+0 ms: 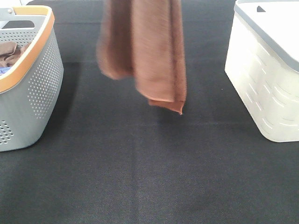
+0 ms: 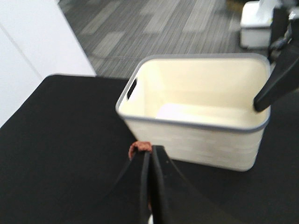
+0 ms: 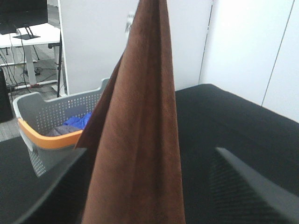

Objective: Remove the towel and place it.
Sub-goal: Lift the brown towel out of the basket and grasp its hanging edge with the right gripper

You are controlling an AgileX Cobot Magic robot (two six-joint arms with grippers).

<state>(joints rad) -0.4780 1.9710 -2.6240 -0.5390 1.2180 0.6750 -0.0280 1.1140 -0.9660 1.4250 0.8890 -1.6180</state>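
The reddish-brown towel (image 1: 149, 51) hangs in folds from above the exterior high view's top edge, over the middle of the black table, its lowest corner clear of the surface. Neither gripper shows in that view. In the left wrist view my left gripper (image 2: 148, 153) is shut on a small bunch of the towel (image 2: 140, 147), high above the table. In the right wrist view the towel (image 3: 140, 140) hangs straight down between my right gripper's (image 3: 152, 156) spread fingers (image 3: 247, 179); that gripper is open.
A grey perforated basket (image 1: 35, 88) with an orange rim stands at the left, holding a second brown cloth (image 1: 11, 53) and something blue (image 3: 77, 122). A white bin (image 1: 266, 74) with a grey rim stands at the right, also in the left wrist view (image 2: 196, 137).
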